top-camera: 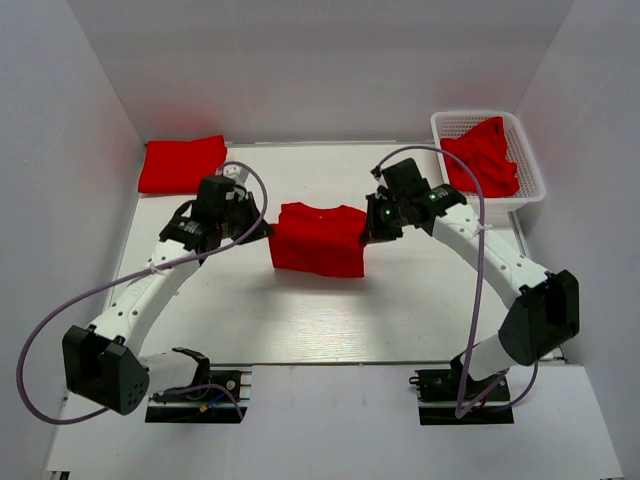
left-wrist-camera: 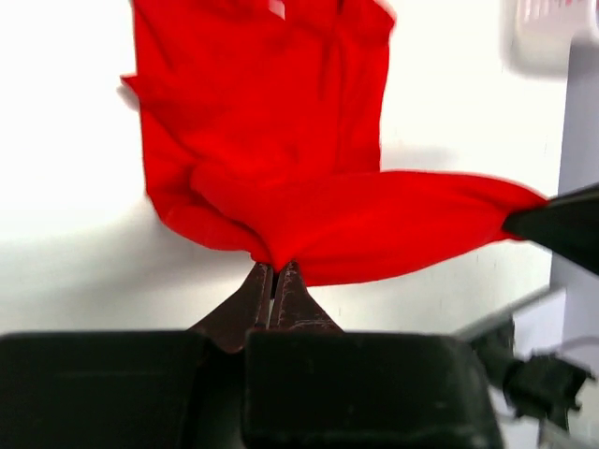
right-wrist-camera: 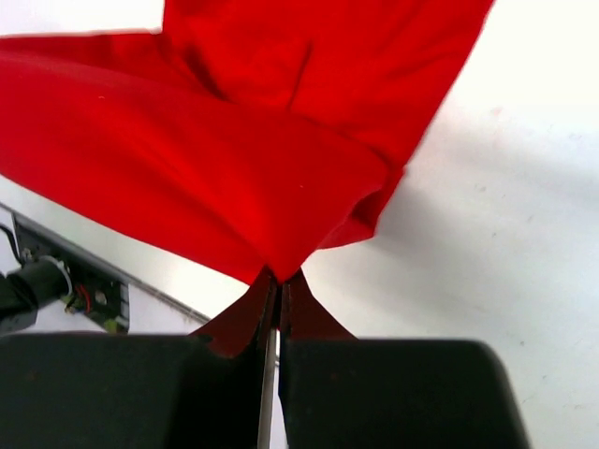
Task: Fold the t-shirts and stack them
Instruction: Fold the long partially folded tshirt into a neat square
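Together, the left claw (top-camera: 264, 233) and right claw (top-camera: 367, 237) grip one red t-shirt (top-camera: 320, 240) at mid-frame on the white tabletop (top-camera: 300, 320).

From my console, both wrist views show each claw pinched fully shut on a bunched fold of cloth, the left at the shirt's left edge and the right at its right edge. The shirt's long axis therefore runs side to side across the frame between them, and neither arm is nearer. I judge the coming fold depends on both ends travelling evenly, or the soft cloth will skew. A folded t-shirt (top-camera: 182, 164) lies at upper left, well apart. More red shirts (top-camera: 483, 155) are heaped in the white mesh basket (top-camera: 441, 124) at upper right. White panels wall the smooth tabletop on three sides, and bare surface shows below the shirt.
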`<action>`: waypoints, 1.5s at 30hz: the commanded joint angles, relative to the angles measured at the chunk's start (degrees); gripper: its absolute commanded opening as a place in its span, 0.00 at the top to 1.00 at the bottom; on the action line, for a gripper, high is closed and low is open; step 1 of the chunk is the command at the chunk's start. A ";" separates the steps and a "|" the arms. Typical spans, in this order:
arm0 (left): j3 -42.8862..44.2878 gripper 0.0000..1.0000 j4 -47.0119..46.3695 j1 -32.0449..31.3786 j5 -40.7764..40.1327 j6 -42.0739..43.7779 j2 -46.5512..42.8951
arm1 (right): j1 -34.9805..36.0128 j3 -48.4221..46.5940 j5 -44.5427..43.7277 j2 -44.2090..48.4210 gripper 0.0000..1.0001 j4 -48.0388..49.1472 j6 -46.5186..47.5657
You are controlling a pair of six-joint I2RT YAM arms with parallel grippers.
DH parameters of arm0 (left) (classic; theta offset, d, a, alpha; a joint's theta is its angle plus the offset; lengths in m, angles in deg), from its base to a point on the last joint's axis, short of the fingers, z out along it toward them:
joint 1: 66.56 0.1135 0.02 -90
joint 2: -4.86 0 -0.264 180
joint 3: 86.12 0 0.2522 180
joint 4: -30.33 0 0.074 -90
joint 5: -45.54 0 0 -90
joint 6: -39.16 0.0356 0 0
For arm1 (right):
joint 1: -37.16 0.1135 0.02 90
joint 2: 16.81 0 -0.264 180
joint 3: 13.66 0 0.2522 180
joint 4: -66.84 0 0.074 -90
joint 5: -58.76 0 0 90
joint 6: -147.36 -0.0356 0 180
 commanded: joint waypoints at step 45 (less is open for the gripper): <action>52.50 0.00 -1.61 5.61 -7.54 9.37 52.70 | -17.68 -40.87 10.80 -40.37 0.10 10.53 2.16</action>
